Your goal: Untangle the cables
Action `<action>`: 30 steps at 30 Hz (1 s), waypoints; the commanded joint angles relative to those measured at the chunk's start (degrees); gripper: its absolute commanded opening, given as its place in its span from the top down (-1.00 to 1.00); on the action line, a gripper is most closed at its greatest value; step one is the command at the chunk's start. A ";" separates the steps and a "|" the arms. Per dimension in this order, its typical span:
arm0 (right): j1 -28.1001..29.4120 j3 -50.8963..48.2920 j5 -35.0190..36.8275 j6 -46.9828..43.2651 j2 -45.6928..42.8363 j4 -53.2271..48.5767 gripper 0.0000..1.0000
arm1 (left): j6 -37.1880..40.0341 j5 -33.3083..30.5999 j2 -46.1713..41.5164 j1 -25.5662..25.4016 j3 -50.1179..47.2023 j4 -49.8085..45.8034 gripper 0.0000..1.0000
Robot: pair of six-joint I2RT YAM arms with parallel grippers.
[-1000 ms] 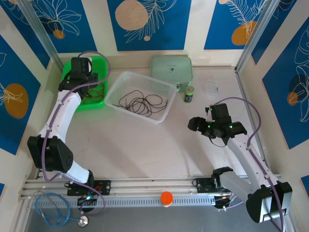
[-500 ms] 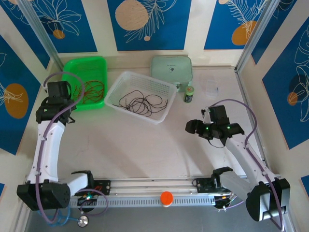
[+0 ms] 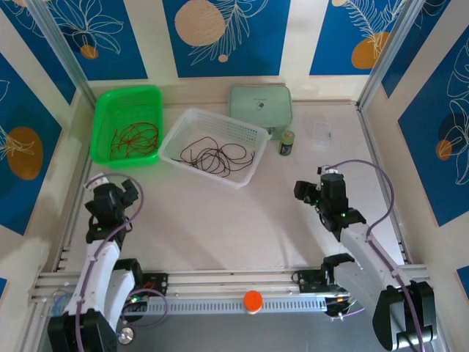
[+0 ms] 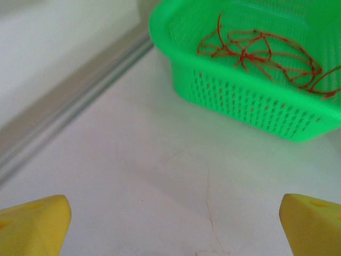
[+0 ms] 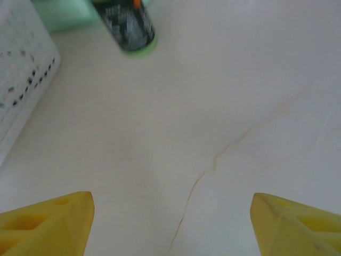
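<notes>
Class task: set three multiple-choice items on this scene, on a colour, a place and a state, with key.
1. The white basket holds a cable of which colour? A red B black C blue
2. Where does the red cable lie? A in the white basket B in the green basket C across both
3. The left gripper is: A shut on a cable B open and empty C shut on a basket
Key: 1 B, the black cable coils there; 2 B, red loops lie inside; 3 B, fingertips wide apart, nothing between.

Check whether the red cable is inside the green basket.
Inside: the red cable lies looped within the green basket, below its rim.
</notes>
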 commanded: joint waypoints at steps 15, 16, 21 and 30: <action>-7.15 -6.82 -18.96 -16.51 23.78 51.42 -0.56 | 19.09 17.44 46.81 -7.71 -2.26 65.24 -1.00; -7.90 -5.16 -19.88 -16.99 25.31 49.95 -0.55 | 19.61 17.42 46.94 -8.05 -0.08 61.68 -1.00; -11.60 -3.02 -21.27 -13.51 38.04 59.28 -0.65 | 21.07 18.44 46.82 -9.03 3.79 54.40 -1.00; -11.36 2.09 -18.74 -13.13 38.82 49.92 -0.98 | 21.44 19.05 46.77 -9.11 4.04 53.93 -1.00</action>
